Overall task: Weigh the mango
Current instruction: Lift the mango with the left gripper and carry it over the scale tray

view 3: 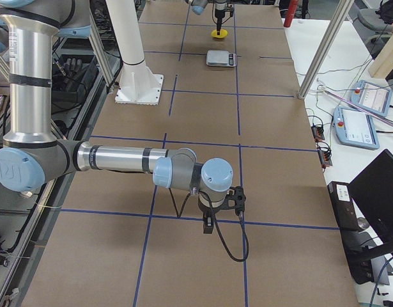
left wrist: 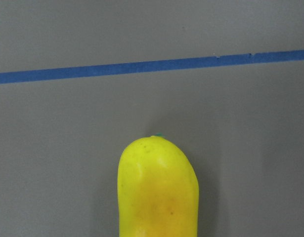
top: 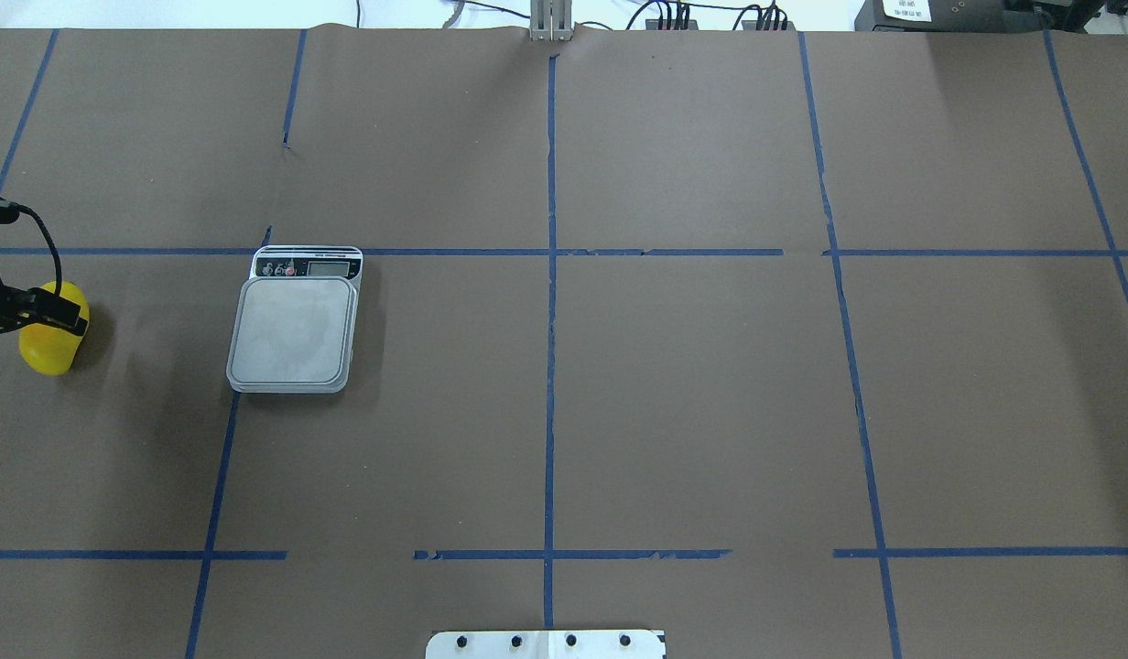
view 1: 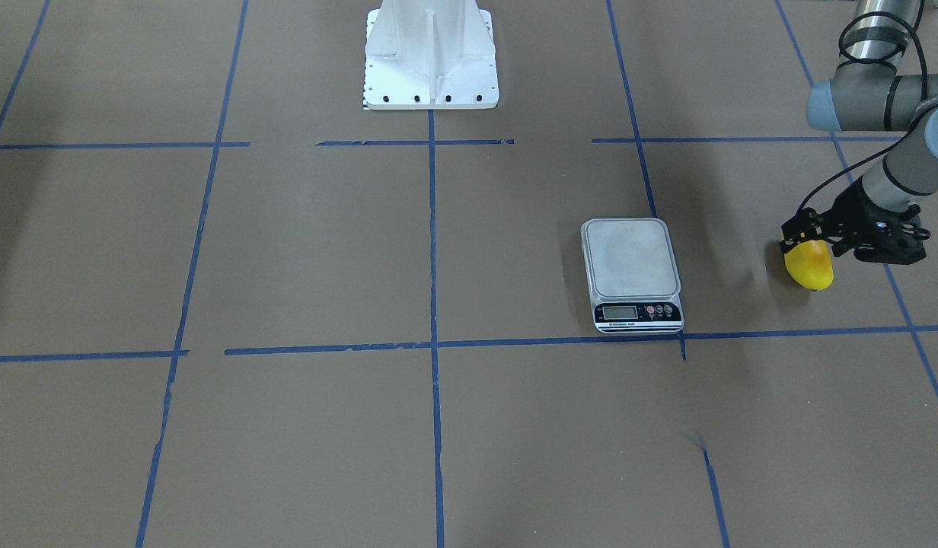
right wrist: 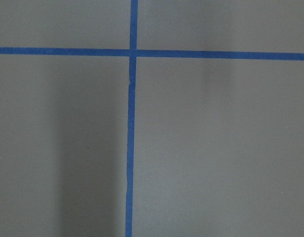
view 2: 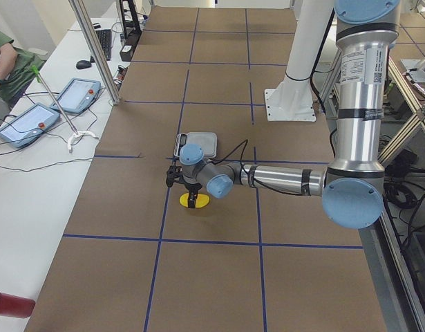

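The mango (view 1: 809,266) is yellow with an orange blush and lies on the brown paper at the table's left end, apart from the scale (view 1: 630,262). My left gripper (view 1: 802,242) points down over the mango's upper end, its fingers open. The overhead view shows the gripper (top: 40,311) across the mango (top: 47,350). In the left wrist view the mango (left wrist: 157,190) fills the bottom centre; no fingers show there. The scale's platform (top: 294,331) is bare. My right gripper (view 3: 209,225) shows only in the exterior right view, low over the paper; I cannot tell its state.
The robot's white base (view 1: 431,57) stands at the middle of the robot's side. Blue tape lines (top: 551,366) divide the brown paper into squares. Operator tablets (view 2: 32,117) lie on a side table beyond the far edge.
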Robot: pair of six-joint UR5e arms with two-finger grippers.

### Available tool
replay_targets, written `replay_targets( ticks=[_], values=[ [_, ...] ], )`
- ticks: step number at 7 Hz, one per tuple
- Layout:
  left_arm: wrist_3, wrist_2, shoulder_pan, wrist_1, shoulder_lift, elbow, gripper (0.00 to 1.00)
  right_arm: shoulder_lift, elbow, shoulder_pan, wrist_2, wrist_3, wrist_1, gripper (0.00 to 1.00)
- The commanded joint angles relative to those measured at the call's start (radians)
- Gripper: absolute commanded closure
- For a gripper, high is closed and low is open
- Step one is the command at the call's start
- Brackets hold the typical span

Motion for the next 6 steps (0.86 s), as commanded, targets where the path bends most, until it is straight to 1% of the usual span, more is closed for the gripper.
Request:
replay_targets(
  ticks=[1, 2, 3, 4, 5, 6],
  values=[
    [0.002, -0.001, 0.016, -0.023, -0.003, 0.034, 0.03, 0.000, 0.000, 0.000, 0.000, 0.000, 0.002, 0.00],
    [0.000, -0.001, 0.016, -0.023, 0.000, 0.028, 0.37, 0.000, 0.000, 0.000, 0.000, 0.000, 0.000, 0.00],
    [0.003, -0.006, 0.013, -0.017, 0.003, 0.008, 0.78, -0.002, 0.000, 0.000, 0.000, 0.000, 0.000, 0.00],
    [0.006, -0.006, 0.010, -0.013, 0.014, -0.033, 1.00, 0.000, 0.000, 0.000, 0.000, 0.000, 0.000, 0.00],
    [0.008, -0.012, 0.000, 0.009, 0.023, -0.102, 1.00, 0.000, 0.000, 0.000, 0.000, 0.000, 0.000, 0.00],
    [0.011, -0.012, -0.001, 0.101, 0.043, -0.203, 1.00, 0.000, 0.000, 0.000, 0.000, 0.000, 0.002, 0.00]
  ],
)
